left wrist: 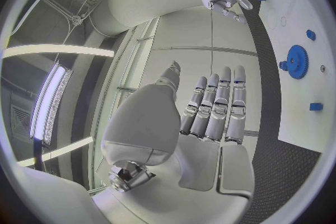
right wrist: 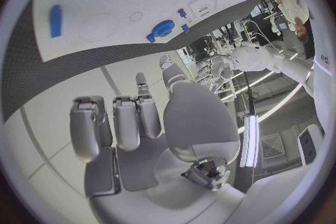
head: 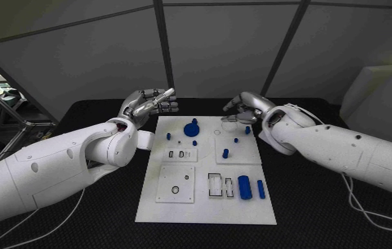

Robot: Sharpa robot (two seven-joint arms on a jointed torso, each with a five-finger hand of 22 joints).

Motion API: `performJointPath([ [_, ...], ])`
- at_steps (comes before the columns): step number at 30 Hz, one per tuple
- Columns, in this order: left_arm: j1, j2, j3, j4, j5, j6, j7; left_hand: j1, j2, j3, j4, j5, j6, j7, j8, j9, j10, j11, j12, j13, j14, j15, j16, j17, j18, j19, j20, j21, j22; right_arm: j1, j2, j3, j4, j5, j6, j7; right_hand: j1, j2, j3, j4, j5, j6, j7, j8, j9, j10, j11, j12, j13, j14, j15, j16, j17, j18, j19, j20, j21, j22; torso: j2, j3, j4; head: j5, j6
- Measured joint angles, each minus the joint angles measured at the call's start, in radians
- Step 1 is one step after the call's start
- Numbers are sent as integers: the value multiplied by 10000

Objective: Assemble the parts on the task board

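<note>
task board (head: pixel 204 204): matt white plastic | parts (head: pixel 244 187): smooth blue plastic | table (head: pixel 310 204): matt black, textured

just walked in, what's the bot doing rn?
Nothing is being handled yet. Both robot hands hover at the far end of the task board, holding nothing: the left robot hand has its fingers straight, the right robot hand is loosely curled. The blue parts lie on the board, among them a gear and a thick cylinder.
</note>
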Motion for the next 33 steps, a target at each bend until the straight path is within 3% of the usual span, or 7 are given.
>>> performJointPath([
  [6, -1, 21, -2, -79, 0, 8, -4, 0, 0, 0, 0, 0, 0, 0, 0, 0, 0, 0, 0, 0, 0, 0, 0, 0, 1, 0, 0, 0, -9, -3, -1031, 17, 109, 1388, 485, 643, 698, -52, 52, -547, -18, 210, -36, 0, -1, 0, 0, -91, 0, 0, 0, -85, 0, 0, 0, 0, -73, -1, -54, 31, -148, 12, 23],
  [13, -18, 59, -4, -205, -2, 37, -5, 0, 0, -29, -28, 0, 0, 0, 0, 0, 0, 0, -29, 0, 0, 0, 1, -1, 0, 0, 0, 0, -8, -71, -1338, 24, -257, 1873, 816, 1085, 887, -135, 33, -793, 26, 226, -52, 0, -6, 0, 0, -91, 0, 0, 0, -84, -1, 0, 0, 0, -73, -2, -76, 84, -234, -43, 38],
  [20, -42, 109, -4, -288, -2, 63, -5, 0, 0, -27, -27, 0, 0, 0, 0, 0, 0, 0, -35, 0, 0, 0, 2, -2, 0, 0, 0, 0, -8, -331, -1203, 22, -743, 1838, 1054, 1277, 939, -188, 14, -866, 26, 226, -52, -36, -31, 0, -1, -134, 0, 0, 0, -84, -1, 1, 0, 0, -73, -2, -77, 90, -236, -131, -12],
  [33, -85, 197, -5, -372, -2, 100, -5, 52, 52, -27, -26, 0, 0, 0, 1, 0, 0, 0, -35, 0, 0, 0, -32, -2, 0, 0, 0, 0, -17, -625, -564, 20, -1586, 1546, 1285, 1329, 939, -188, -1, -934, 49, 100, 6, -95, -46, 0, -1, -152, 0, 0, -1, -84, -2, 1, 0, -1, -73, -3, -72, 61, -215, -128, -125],
])
